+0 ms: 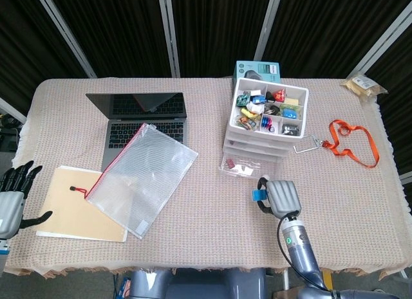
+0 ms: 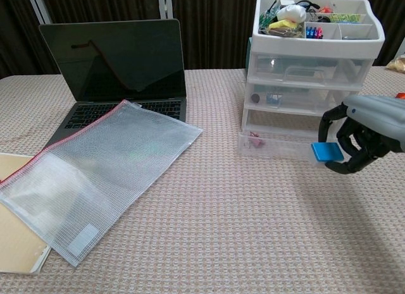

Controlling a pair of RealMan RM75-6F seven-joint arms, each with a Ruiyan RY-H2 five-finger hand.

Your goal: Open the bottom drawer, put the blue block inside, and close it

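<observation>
We count one laptop (image 1: 140, 117), one clear mesh zip pouch (image 1: 141, 177), and one tan folder (image 1: 80, 213) under it. There is one white drawer unit (image 2: 308, 79) with three clear drawers, the bottom drawer (image 1: 250, 168) pulled out, plus one sorted tray on top. One blue block (image 2: 326, 152) sits in the right hand (image 2: 357, 134); the left hand (image 1: 11, 197) makes two hands. We also see one orange lanyard (image 1: 351, 141), one teal box (image 1: 257, 71), and one small packet (image 1: 364, 87)
</observation>
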